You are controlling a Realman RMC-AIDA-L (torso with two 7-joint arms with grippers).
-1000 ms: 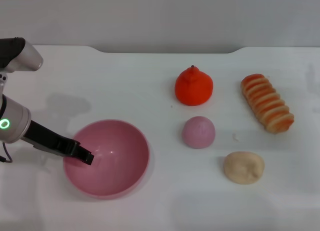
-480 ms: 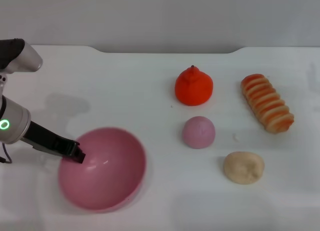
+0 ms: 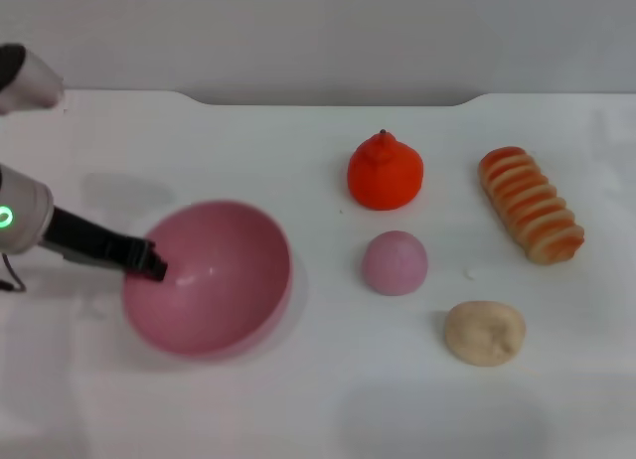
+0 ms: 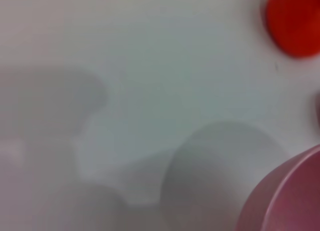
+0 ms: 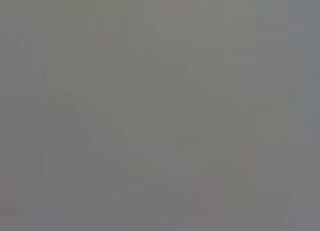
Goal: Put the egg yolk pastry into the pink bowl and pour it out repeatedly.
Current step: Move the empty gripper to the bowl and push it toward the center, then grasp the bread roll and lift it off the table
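Note:
The pink bowl (image 3: 214, 280) is empty and held off the table at the left, tilted so its opening faces up and toward me. My left gripper (image 3: 154, 262) is shut on the bowl's left rim. Part of the bowl's rim also shows in the left wrist view (image 4: 290, 196). The egg yolk pastry (image 3: 484, 331), pale beige and crumbly, lies on the white table at the front right, far from the bowl. My right gripper is out of view; the right wrist view shows only plain grey.
An orange-red tangerine-shaped item (image 3: 386, 171) sits mid-table, also in the left wrist view (image 4: 295, 21). A mauve-pink dome (image 3: 395, 262) lies in front of it. A ridged orange-striped bread roll (image 3: 531, 218) lies at the right. The table's far edge (image 3: 328, 99) runs along the back.
My left gripper has lifted the bowl up and a little back from where it rested. The foods have not moved.

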